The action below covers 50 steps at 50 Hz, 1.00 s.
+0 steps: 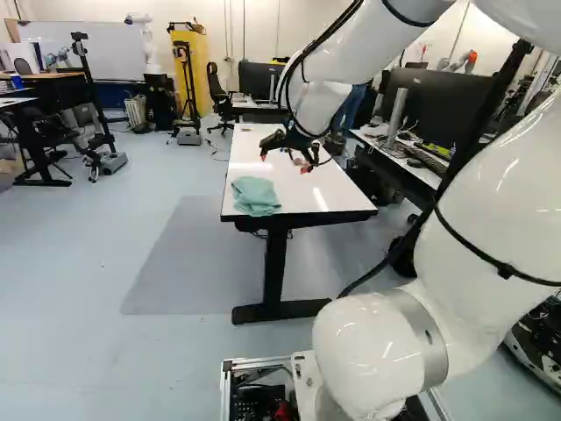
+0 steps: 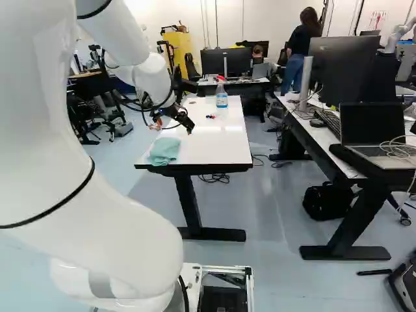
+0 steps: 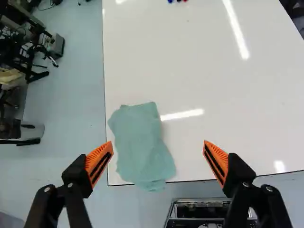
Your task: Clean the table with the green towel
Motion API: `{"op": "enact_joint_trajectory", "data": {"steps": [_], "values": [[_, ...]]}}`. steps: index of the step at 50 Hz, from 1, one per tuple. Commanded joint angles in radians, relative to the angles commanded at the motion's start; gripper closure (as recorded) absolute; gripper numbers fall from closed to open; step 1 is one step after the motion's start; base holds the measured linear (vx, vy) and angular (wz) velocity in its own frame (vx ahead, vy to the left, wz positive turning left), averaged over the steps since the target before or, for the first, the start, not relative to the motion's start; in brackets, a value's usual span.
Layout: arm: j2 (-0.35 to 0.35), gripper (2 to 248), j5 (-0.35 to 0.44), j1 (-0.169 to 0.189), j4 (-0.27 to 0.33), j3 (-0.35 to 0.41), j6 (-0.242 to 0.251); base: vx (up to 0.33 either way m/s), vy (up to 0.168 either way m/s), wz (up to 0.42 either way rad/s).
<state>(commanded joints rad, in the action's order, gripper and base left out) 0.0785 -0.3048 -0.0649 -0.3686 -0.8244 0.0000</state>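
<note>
The arm (image 1: pixel 495 206) was glossy white, bulbous-jointed, with a grey band (image 1: pixel 422 338) at the near joint (image 1: pixel 364 351), black straps (image 1: pixel 506 271) and cables (image 1: pixel 495 96); its black gripper (image 1: pixel 284 161) had ridged orange pads (image 3: pixel 96 156) and silvery screws (image 3: pixel 70 185).

From behind the arm (image 1: pixel 500 202), left and right, both base views look ahead and slightly down, sharing the bench (image 2: pixel 211 146); the wrist view looks down, closer, over the bench's near end.
</note>
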Motion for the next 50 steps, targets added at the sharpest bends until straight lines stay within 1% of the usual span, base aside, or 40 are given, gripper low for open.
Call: {"op": "enact_joint_trajectory", "data": {"steps": [26, 38, 50], "values": [[0.011, 3, 0.0, 0.097, 0.0, 0.011, 0.0, 0.0, 0.0, 0.0], [0.012, 3, 0.006, 0.097, 0.002, 0.015, 0.0, 0.0, 0.0, 0.0], [0.016, 3, 0.029, 0.096, 0.009, 0.029, 0.0, 0.0, 0.0, 0.0]]}}
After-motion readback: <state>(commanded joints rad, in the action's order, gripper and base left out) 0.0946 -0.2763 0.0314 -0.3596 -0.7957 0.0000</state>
